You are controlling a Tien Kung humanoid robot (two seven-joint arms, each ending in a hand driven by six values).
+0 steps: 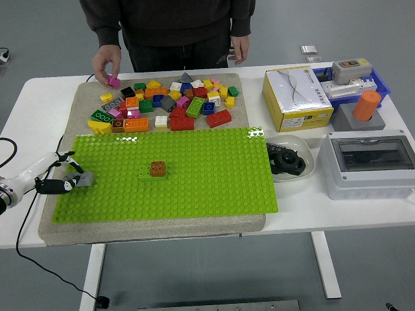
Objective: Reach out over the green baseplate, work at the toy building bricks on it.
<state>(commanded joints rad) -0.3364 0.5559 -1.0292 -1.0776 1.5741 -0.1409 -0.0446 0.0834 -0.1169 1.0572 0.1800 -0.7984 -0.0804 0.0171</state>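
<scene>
The green baseplate (194, 175) lay on a beige mat (155, 223) on the white surface (363, 214), and I had my left hand (55, 176) at its left edge, the fingers (70, 182) closed on a grey brick (85, 179), I think to lift or press it. A brown brick (157, 169) sat mid-plate. Beyond, a person's hand (106, 63) held a pink brick (114, 81) over the loose brick pile (165, 103); nothing blocked me

Single high head view — forward and down over the white table (26, 91), near edge lowermost
</scene>
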